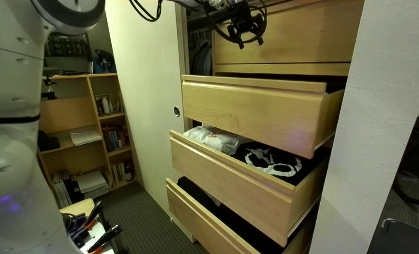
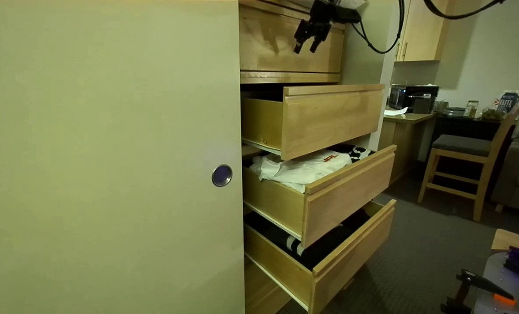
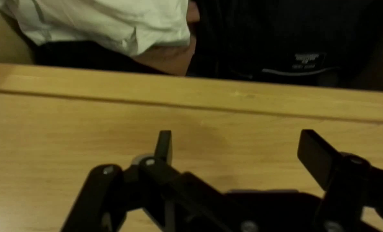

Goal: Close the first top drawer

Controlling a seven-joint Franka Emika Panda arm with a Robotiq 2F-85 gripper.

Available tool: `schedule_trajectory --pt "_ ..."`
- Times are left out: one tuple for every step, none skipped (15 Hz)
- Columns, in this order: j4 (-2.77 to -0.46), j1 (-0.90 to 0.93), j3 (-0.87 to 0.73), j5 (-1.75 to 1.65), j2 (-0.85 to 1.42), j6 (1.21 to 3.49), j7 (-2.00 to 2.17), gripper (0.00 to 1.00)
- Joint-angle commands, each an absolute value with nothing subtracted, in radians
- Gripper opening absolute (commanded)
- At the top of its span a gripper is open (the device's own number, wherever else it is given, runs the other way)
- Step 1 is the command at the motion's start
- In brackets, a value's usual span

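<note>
Starting from the left in an exterior view, you have the bookcase (image 1: pixel 72 114), then the pale sliding door (image 1: pixel 149 88). Past its edge, the lower drawer (image 1: pixel 209 231) and the middle drawer (image 1: pixel 230 183), which holds white cloth (image 1: pixel 214 139), seem to jut out farthest and look like ones to leave alone. Yours is the top drawer (image 1: pixel 248 109), uppermost of the three open ones, between that door and the white wall (image 1: pixel 375 123). Going by how it lies, none of the closing is done: the front is well out, a side shows in both exterior views, and the whole push home looks to be left to you. That plain front faces outward and the open top faces up; the long axis runs level and crosswise, from the door side over to the wall side, while the sides run straight back inward. Above it your gripper (image 1: pixel 251 43) hangs higher than the rim and apart from it, jaws spread wide with nothing between them; in the wrist view, what is most likely its front shows beyond the fingers (image 3: pixel 317 158). Last on the right, the wall hides the back end of the drawer's side.
</note>
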State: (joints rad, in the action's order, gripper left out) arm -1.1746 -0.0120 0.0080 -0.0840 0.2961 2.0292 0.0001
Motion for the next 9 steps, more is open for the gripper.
schedule_trajectory --pt "-1.27 -0.02 0.022 -0.057 0.174 1.812 -0.065 1.0" --pt "-1.265 -0.022 0.025 -0.051 0.158 1.733 -0.079 1.0" --pt "-1.255 -0.02 0.024 -0.056 0.146 1.661 -0.084 1.0" --pt "-1.244 -0.018 0.023 -0.065 0.131 1.582 -0.093 1.0" --pt "-1.237 -0.018 0.022 -0.066 0.116 1.518 -0.103 1.0" --pt "-1.235 -0.019 0.02 -0.066 0.098 1.457 -0.112 1.0" --pt "-1.237 -0.019 0.02 -0.066 0.079 1.406 -0.121 1.0" --pt "-1.251 -0.016 0.02 -0.073 0.055 1.375 -0.121 1.0" --pt "-1.265 -0.015 0.02 -0.073 0.035 1.35 -0.121 1.0"
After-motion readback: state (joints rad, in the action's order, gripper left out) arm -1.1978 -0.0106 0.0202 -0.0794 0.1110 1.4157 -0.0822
